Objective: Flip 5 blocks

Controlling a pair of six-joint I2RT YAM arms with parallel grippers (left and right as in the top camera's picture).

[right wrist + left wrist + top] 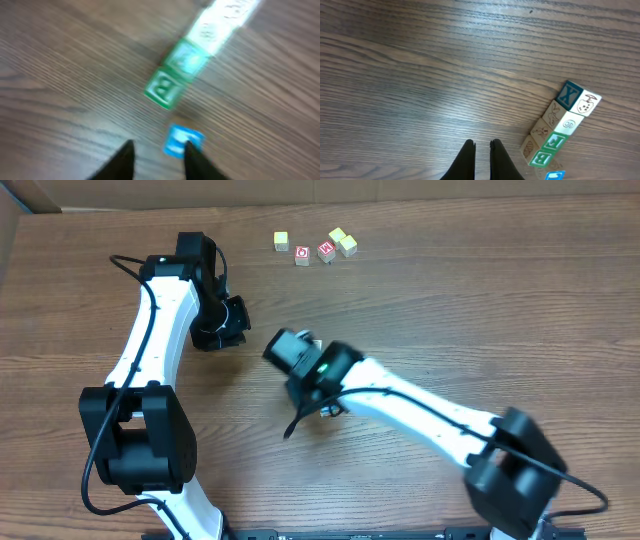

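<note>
The right pincer (160,146) is hovering parted and empty above the brown wooden surface (60,75). The small blue-printed wooden cube (180,139) is lying at its fingertip, likely next for flipping. The left pincer (481,145) is hanging clenched and empty, off to one side of the row of wooden letter cubes (560,127), apparently to give room.

1. The overhead view looks straight down from high above the counter (430,290), taking in the left arm (160,330), the right arm (420,405) and the far edge.
2. The left wrist view sits low and near the wood, facing past its own fingers (465,161) toward a row of blocks (560,125) at lower right.
3. The right wrist view, blurred, looks down from nearer still, its fingers (122,162) at the bottom.
4. Both wrist views share the green B block (540,159) (162,90) and the blue block (554,175) (181,141).
</note>
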